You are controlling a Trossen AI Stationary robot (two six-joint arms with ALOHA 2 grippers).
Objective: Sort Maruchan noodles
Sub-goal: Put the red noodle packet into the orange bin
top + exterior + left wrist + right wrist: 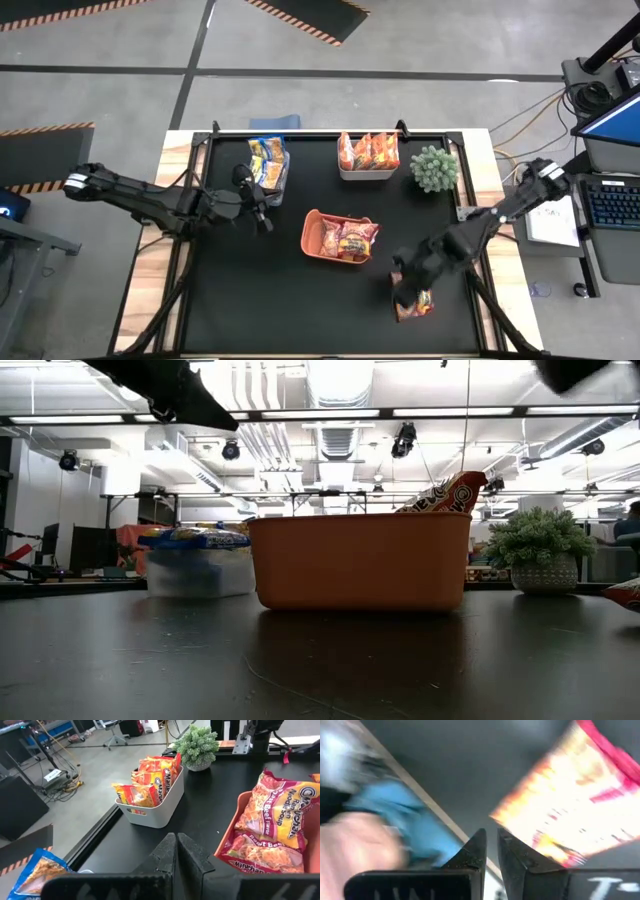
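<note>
Maruchan noodle packets fill three bins. Blue-and-yellow ones lie in a clear bin (pixel 268 162), orange ones stand in a white bin (pixel 367 155), and red ones lie in an orange bin (pixel 338 238). One red packet (pixel 417 307) lies flat on the black table near its front right. My right gripper (pixel 403 295) hangs shut just over that packet's left part; in the right wrist view the packet (pixel 580 810) lies beyond the shut fingers (pixel 491 837). My left gripper (pixel 262 216) is shut and empty, in the air between the clear bin and the orange bin.
A small green potted plant (pixel 434 168) stands at the back right beside the white bin. The orange bin (pixel 360 560) sits mid-table. Bare black table lies along the near side and at the left. The table's right wooden edge (pixel 490 200) runs close to my right arm.
</note>
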